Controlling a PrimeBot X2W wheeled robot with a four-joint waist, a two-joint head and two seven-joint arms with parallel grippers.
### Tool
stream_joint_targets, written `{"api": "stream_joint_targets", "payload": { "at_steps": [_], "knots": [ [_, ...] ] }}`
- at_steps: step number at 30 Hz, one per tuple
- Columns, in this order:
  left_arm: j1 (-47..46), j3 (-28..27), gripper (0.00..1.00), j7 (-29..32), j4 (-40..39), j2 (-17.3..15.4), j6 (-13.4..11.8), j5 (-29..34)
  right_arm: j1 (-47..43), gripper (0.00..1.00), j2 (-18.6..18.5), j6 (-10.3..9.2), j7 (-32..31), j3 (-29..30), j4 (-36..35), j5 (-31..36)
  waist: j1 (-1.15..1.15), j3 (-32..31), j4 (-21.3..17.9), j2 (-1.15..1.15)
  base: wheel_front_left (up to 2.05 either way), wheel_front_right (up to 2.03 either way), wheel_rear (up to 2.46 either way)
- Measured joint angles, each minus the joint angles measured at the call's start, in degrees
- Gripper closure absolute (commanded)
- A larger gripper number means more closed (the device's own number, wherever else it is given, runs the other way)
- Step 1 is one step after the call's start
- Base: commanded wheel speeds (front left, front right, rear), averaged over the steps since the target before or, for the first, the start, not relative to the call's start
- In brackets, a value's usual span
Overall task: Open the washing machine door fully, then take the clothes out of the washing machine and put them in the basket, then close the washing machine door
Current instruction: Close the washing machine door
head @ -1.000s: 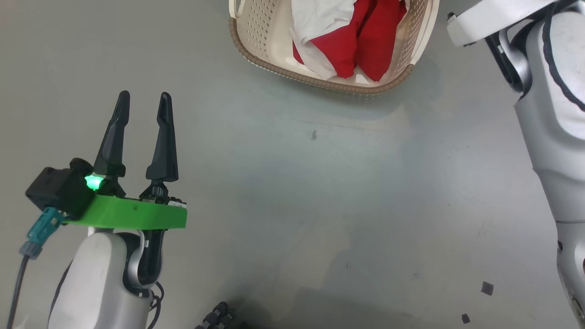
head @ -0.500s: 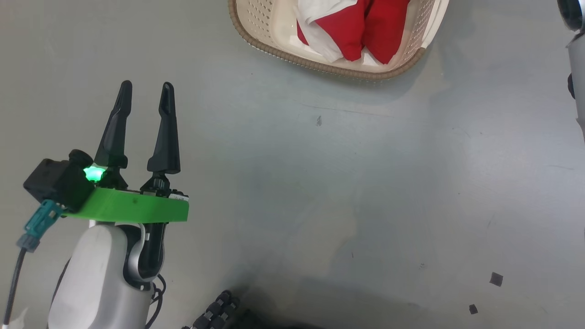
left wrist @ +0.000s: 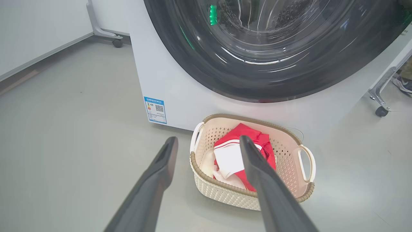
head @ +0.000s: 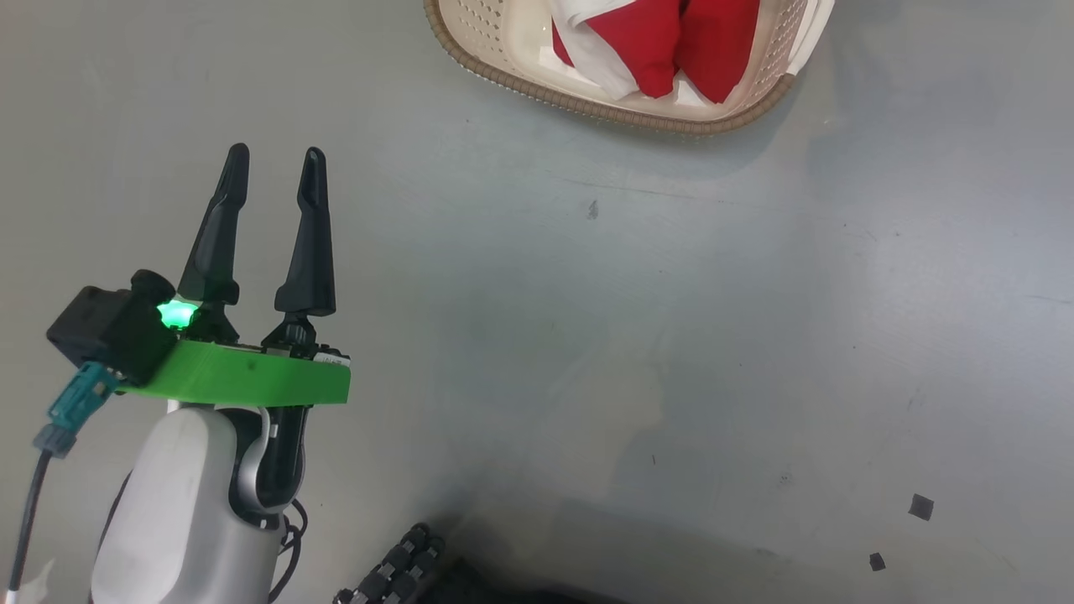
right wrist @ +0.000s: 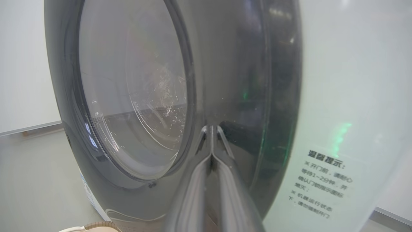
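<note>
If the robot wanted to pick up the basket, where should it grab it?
Probably by a side handle of the basket, coming down from above. Each handle loops out from an end wall and leaves a gap for a finger. The clothes fill the middle, so the ends are freer.

I logged the right gripper point(right wrist: 211, 132), fingers pressed together, before the washing machine door point(right wrist: 128, 96). The white washing machine point(right wrist: 347, 64) bore a printed notice point(right wrist: 323, 183); basket point(right wrist: 96, 225) rim showed lower left.
</note>
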State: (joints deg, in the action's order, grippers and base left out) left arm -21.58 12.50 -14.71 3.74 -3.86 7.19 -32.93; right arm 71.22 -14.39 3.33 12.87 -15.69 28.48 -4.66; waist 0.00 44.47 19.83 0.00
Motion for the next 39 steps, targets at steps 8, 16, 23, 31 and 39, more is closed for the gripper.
{"api": "stream_joint_targets", "payload": {
  "at_steps": [8,16,23,31,39],
  "knots": [
    [-0.5,0.1,0.00,0.0,0.6,0.2,0.0,0.2,0.4,1.00,0.5,-0.52,1.0,0.0,2.3,0.3,0.00,-0.3,0.1,0.00,0.00,0.00,0.00],
    [-1.0,-0.5,0.00,0.0,1.4,0.1,0.0,1.4,-2.8,1.00,0.2,-1.05,1.5,0.1,5.3,0.2,0.00,-2.8,-0.4,0.00,0.00,0.00,0.00],
    [-1.0,-1.5,0.00,0.0,2.8,0.1,0.0,2.4,-12.0,1.00,0.2,-0.96,1.6,0.6,7.0,-1.2,0.00,-6.9,-1.2,0.00,0.00,0.00,0.00],
    [1.3,-3.8,0.00,0.0,4.5,-1.6,0.0,3.4,-20.9,1.00,2.6,-1.58,1.6,2.6,0.5,-3.5,0.00,-13.5,-3.2,0.00,0.00,0.00,0.00],
    [5.7,-5.6,0.00,0.0,5.6,-2.8,0.0,4.3,-29.9,1.00,5.3,-2.47,1.6,4.6,-4.7,-5.6,0.00,-19.6,-6.4,0.00,0.00,0.00,0.00]
  ]
}}
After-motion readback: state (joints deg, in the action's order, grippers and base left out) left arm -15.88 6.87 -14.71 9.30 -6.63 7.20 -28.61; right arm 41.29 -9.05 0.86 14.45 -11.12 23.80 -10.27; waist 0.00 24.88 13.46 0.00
